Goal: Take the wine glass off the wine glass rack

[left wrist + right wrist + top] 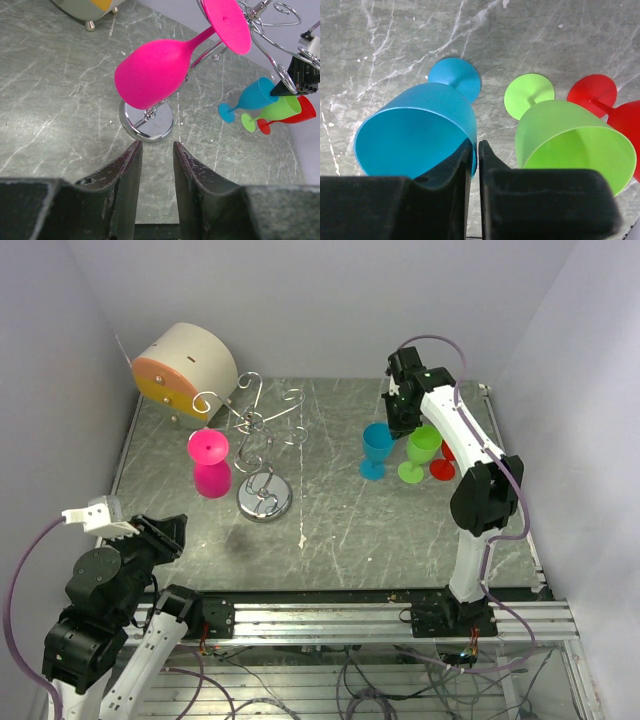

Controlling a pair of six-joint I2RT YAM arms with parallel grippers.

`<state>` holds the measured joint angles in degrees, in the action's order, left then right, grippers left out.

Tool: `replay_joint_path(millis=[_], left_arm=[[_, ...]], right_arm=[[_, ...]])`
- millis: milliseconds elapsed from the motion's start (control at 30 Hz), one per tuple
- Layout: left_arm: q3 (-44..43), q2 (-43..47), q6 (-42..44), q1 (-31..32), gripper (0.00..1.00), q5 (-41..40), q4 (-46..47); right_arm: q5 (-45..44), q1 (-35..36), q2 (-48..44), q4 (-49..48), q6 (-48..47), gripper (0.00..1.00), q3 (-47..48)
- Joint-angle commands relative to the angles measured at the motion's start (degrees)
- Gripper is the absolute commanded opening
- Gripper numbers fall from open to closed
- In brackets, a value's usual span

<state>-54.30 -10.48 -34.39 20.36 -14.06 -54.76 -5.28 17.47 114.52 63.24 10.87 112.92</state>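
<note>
A pink wine glass point(211, 478) point(155, 70) hangs upside down by its foot from a curled arm of the silver wire wine glass rack point(264, 497) point(148, 122). My left gripper point(162, 532) point(156, 145) is open and empty. It sits high at the front left, short of the rack's base and pointing at the pink glass. My right gripper point(392, 425) point(474, 144) straddles the rim of a blue glass point(377, 448) point(415, 135) standing on the table, one finger inside the bowl. A thin gap shows beside the rim, so the jaws stand slightly open.
A green glass point(420, 450) point(570, 135) and a red glass point(443, 468) point(592, 90) stand right of the blue one. A beige cylinder with an orange face point(185, 365) lies at the back left behind the rack. Walls close in the table's left, back and right sides.
</note>
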Motion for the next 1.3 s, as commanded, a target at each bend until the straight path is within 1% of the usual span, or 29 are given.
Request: replay_joint_path(millis=[0,67,167,267,333,467,533,600,667,800,1000,1067,1133,1200,1267], left_arm=[[-0.7,-1.0,-0.1,0.3,0.45,-1.0,0.3],[-1.8,-1.7,-0.4,0.3,0.50,-2.6,0.2],[-4.6,-3.5,-1.4,0.3,0.57,-5.4,-0.4],[-8.3,-7.2,-3.6,0.4,0.60,-7.1,-0.8],[-11.8,-11.5,-4.9,0.4,0.60,-6.0,-1.0],[-20.2,-22.3,-5.0,0.5,0.59,-2.3,-1.1],[-24.6,-29.2,-5.0,0.8,0.59,-0.4,-1.9],[-28.8,-33.9,-6.0,1.1,0.58,3.3,-2.8],[-31.1,-36.1,-8.2,1.0,0.58,8.1,-1.7],[-28.4,-35.1,-15.0,1.1,0.56,16.8,2.8],[-18.7,-27.7,-24.0,1.0,0.54,21.7,6.7],[-16.4,-23.9,-26.4,1.1,0.52,21.3,7.1],[-16.6,-21.0,-26.3,1.2,0.52,18.0,6.1],[-18.4,-19.5,-23.3,1.5,0.51,13.8,6.0],[-21.3,-20.2,-18.1,1.7,0.50,12.3,8.4]], right_arm=[[0.7,-0.4,-1.3,-1.1,-0.2,0.16,-0.2],[1.0,-0.4,-2.9,-1.0,0.1,0.30,0.0],[1.6,-0.3,-7.4,-1.1,0.6,0.39,0.5],[2.5,-0.2,-12.1,-1.0,1.1,0.44,1.0],[2.3,0.4,-15.3,-1.0,1.5,0.45,1.2],[4.0,1.4,-20.9,-1.5,1.3,0.43,0.1],[5.0,1.4,-23.3,-2.0,1.3,0.41,-1.3],[6.0,1.4,-25.8,-2.8,1.1,0.41,-3.1],[6.3,1.5,-27.9,-3.1,1.0,0.40,-4.6],[7.2,1.5,-31.8,-4.3,0.9,0.40,-7.2],[8.4,1.5,-35.6,-6.0,0.9,0.39,-9.5],[9.0,1.4,-36.4,-6.4,0.8,0.38,-10.5],[9.5,1.4,-37.2,-6.9,0.8,0.38,-11.4],[10.3,1.5,-38.1,-7.5,0.8,0.38,-12.2],[10.8,1.4,-38.4,-7.6,0.8,0.38,-12.3]])
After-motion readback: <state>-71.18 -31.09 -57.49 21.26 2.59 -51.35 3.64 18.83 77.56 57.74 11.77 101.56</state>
